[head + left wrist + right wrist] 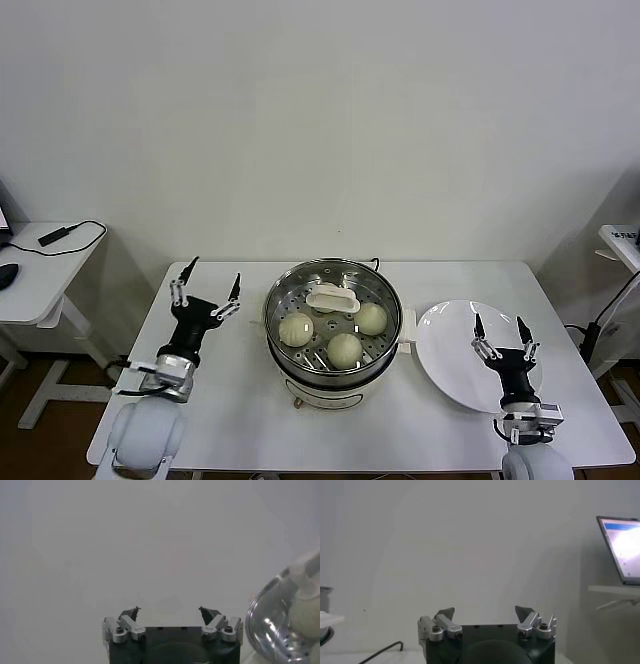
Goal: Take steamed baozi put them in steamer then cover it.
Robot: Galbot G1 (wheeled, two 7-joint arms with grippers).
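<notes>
While both arms move near the table's front edge, nothing is held: left gripper toward the front-left corner, fingers spread wide and empty, just beside the steamer but apart from it. Steamer stands at the table's middle, set back from the front edge; three steamed baozi visible on its perforated tray, a fourth can't be made out. A glass lid with white handle appears to rest on top already, rim hard to trace, so cover looks done or nearly so. White plate lies bare toward the front-right corner, touching or just beside the steamer's handle. Right gripper hovers over that plate, fingers spread, empty. Risks, as judgement: if the lid sits off-centre, a nudge from either arm could tip it or shift the pot; right arm dropping could clip the plate.
</notes>
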